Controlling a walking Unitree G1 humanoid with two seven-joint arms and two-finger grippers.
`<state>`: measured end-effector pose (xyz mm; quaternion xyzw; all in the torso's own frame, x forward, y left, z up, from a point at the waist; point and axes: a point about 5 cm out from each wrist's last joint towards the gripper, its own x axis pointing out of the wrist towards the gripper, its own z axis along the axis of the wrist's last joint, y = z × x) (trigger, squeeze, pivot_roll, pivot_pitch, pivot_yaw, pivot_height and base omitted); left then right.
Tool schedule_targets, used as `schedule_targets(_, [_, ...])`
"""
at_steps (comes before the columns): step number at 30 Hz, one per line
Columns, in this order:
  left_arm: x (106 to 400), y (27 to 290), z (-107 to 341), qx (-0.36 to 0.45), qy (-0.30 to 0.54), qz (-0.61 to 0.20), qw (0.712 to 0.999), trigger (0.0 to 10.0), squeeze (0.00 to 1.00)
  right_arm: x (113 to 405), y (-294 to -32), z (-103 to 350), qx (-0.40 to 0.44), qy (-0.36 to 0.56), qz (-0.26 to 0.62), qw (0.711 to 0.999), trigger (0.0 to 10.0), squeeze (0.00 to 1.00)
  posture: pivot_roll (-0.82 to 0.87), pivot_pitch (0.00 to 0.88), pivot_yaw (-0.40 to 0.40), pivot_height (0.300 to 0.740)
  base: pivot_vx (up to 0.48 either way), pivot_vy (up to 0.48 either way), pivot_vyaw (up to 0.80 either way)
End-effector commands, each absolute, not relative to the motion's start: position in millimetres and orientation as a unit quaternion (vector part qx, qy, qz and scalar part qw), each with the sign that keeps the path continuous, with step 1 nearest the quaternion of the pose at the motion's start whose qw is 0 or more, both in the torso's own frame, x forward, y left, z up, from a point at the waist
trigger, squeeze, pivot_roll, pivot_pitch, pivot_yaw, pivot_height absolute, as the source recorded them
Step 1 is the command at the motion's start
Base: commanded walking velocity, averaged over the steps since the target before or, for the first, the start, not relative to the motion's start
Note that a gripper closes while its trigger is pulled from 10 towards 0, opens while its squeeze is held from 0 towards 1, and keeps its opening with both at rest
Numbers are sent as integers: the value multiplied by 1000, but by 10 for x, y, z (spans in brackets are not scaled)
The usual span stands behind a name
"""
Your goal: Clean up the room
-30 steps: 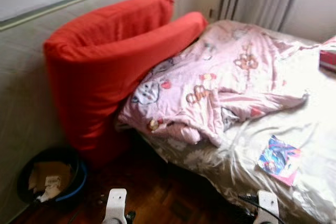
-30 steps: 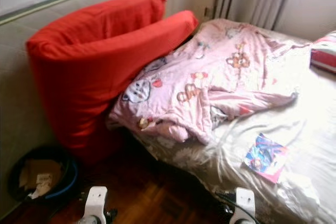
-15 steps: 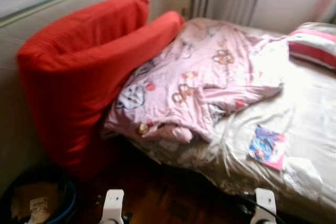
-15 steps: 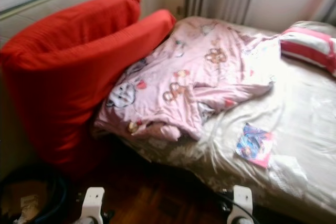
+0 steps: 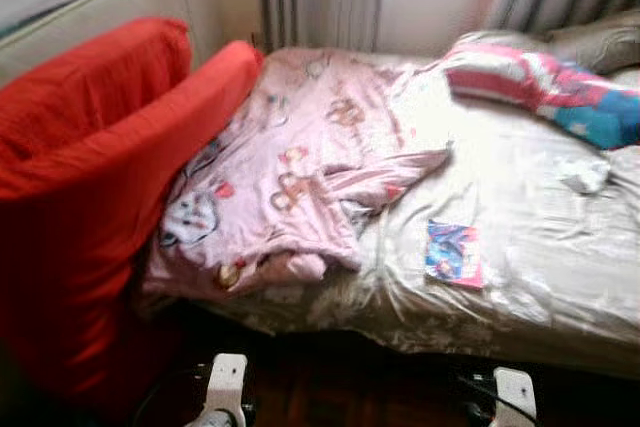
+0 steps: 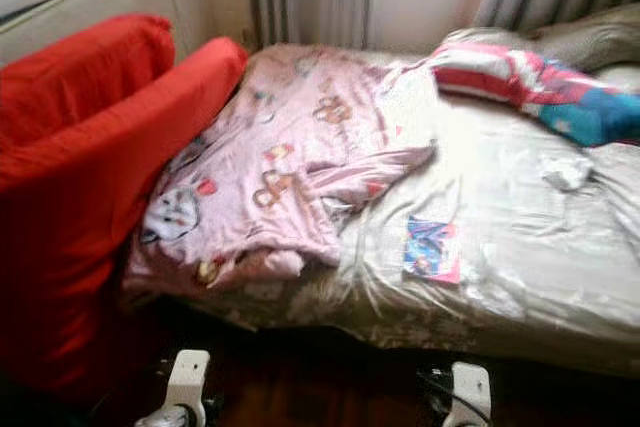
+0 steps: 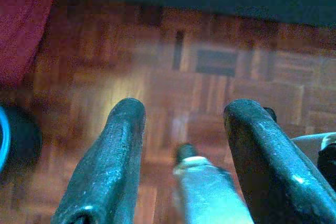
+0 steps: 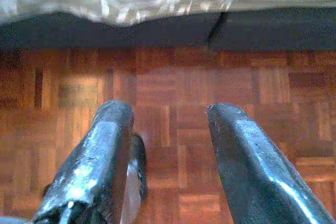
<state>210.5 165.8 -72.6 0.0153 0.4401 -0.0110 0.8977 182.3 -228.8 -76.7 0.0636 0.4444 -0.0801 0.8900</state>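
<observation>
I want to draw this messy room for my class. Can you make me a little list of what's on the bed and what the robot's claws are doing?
bed cover: pink cartoon blanket, crumpled
beside bed: big red cushion
on sheet: colourful booklet, flat
far end: striped pillow
small white thing: crumpled scrap
left claw: open, over wooden floor
right claw: open, empty
</observation>
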Motion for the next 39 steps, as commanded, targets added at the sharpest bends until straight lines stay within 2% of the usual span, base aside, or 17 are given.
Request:
schedule_targets(1, [2031,1725,-764,25,453,-7,891,10000,0,1844,-2235,-769,66,442,-74,891,10000,0,-109,11,12,740,0,0,-738])
schedule_targets(15, [2040,1735,-757,29,451,-11,892,10000,0,1850,-2227,-767,71,439,-78,892,10000,0,-108,18,16,740,0,0,-722])
schedule_targets(39, [2046,1716,-753,25,445,-9,895,10000,0,1857,-2245,-756,77,429,-84,896,10000,0,-105,31,13,740,0,0,0])
